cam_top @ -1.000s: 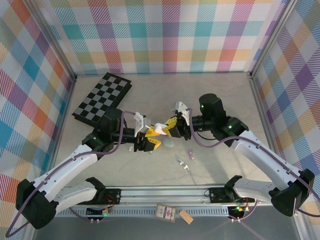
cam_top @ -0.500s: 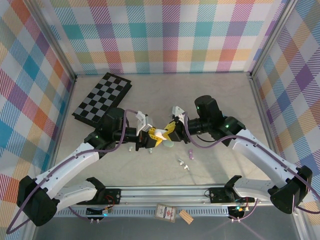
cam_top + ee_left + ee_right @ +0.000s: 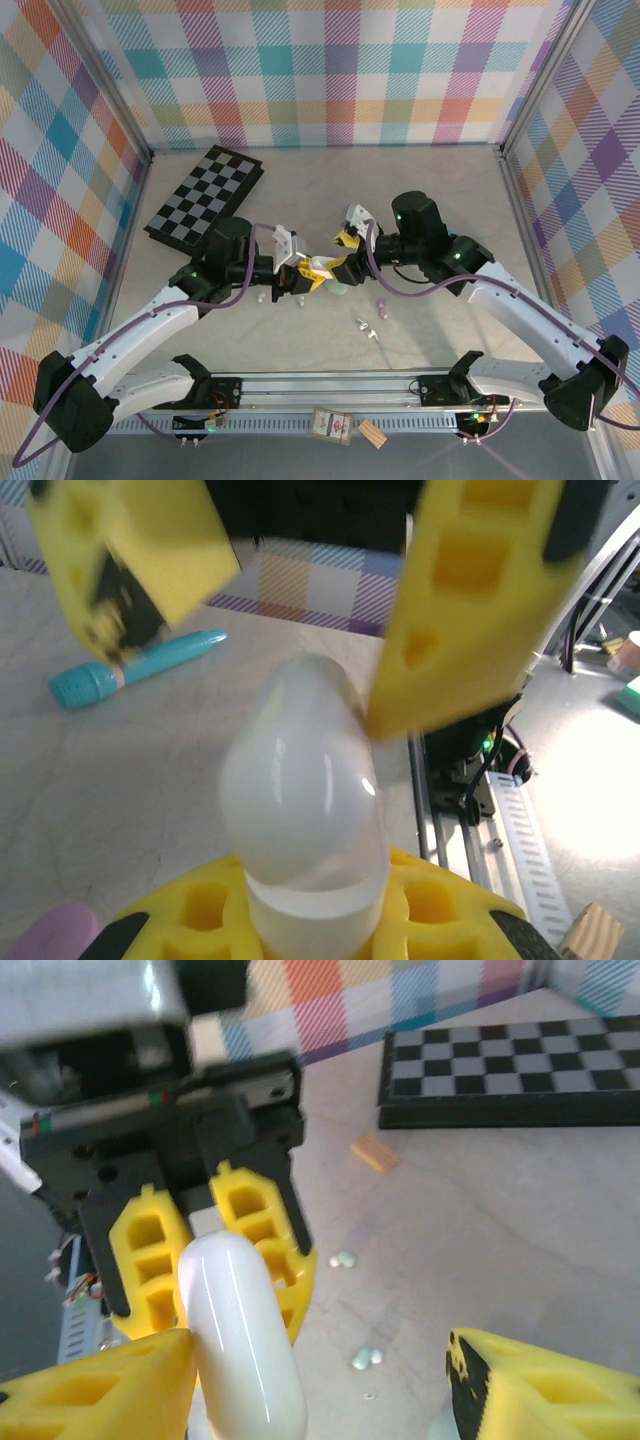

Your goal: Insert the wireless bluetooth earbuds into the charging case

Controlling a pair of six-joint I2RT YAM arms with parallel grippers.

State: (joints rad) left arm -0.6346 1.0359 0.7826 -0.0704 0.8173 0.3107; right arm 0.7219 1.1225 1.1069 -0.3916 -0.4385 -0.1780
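Left claw (image 3: 308, 272) pressed together on white glossy pebble-shaped charging case (image 3: 300, 780). Long axis points straight at right claw (image 3: 318, 1360), whose yellow cut-out fingers (image 3: 100, 1385) stand spread either side of the free end. Case is smooth, rounded, likely slippery. Tiny glossy white and purple earbuds (image 3: 362, 322) lie loose on matte beige tabletop (image 3: 450, 180), toward the near edge and nearer the right arm.

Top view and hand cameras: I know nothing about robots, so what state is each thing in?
Glossy white pebble-shaped case: clamped in the left hand, off the table, apparently open.
Left hand: shut on the case.
Right hand: open, fingers either side of the case.
Tiny glossy earbuds: loose on the table.
Black-and-grey chessboard: lying flat.
Turquoise pen-like stick: lying on the table.
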